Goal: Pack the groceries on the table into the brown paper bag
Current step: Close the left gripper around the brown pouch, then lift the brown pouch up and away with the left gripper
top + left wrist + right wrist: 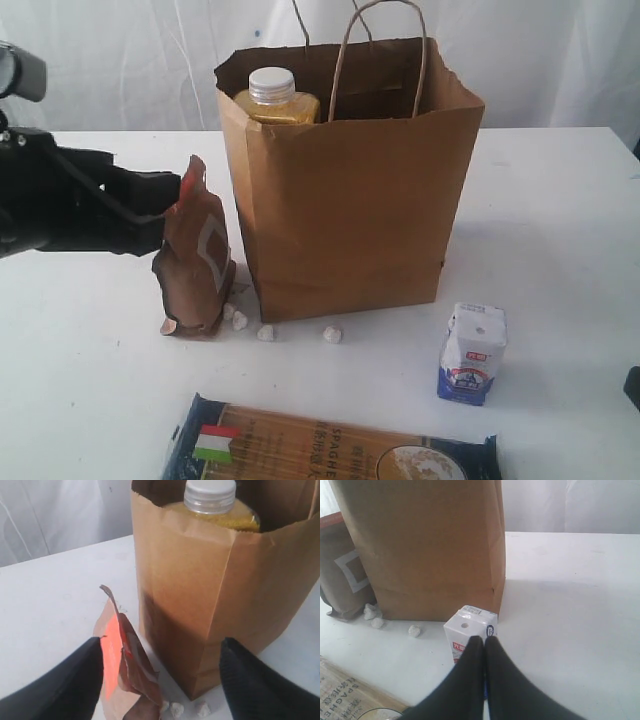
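The tabletop (560, 220) lies bare to the right of the bag (350, 200) and in front of it on the left, and that is where I have room. The bag stands upright in the middle with its mouth open at the top and its handles raised. The bottle (272, 92) stands in its left corner, cap up, poking above the rim.

My left claw (161, 645) is spread wide, level with the pouch (197, 260). One finger (65, 680) is right against the pouch's orange side; I cannot tell whether it touches. The pouch stands on end just left of the bag, its long axis vertical and its crumpled top leaning a little toward the bag wall. A few lumps (265, 332) sit at the bag's front foot, beside the pouch.

My right claw (483, 639) is pressed together on nothing, its tips well clear of the carton (472, 352). The carton stands upright near the bag's front right corner, apart from it.

The spaghetti pack (330, 445) lies flat by the near edge, its long axis running left to right.
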Controlling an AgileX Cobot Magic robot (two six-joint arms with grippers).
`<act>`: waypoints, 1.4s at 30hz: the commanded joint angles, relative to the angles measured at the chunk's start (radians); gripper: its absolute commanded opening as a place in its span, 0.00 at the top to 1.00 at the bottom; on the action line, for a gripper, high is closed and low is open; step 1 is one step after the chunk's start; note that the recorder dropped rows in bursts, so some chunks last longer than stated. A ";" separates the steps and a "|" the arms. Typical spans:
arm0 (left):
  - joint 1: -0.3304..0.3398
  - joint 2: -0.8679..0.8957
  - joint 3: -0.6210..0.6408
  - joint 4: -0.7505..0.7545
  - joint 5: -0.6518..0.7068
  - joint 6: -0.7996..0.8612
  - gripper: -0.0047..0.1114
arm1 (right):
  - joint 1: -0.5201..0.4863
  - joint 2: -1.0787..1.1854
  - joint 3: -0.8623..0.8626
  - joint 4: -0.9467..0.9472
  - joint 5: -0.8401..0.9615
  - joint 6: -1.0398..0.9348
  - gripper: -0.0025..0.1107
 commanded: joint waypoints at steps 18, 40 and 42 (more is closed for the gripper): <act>0.034 0.371 -0.165 -0.021 -0.123 0.028 0.36 | -0.004 -0.006 0.005 0.003 -0.005 0.001 0.98; 0.103 0.494 -0.169 -0.021 -0.043 0.121 0.96 | -0.004 -0.006 0.005 0.003 -0.005 0.001 0.98; 0.103 0.493 -0.169 -0.021 -0.088 0.121 0.96 | -0.004 -0.006 0.005 0.003 -0.005 0.001 0.98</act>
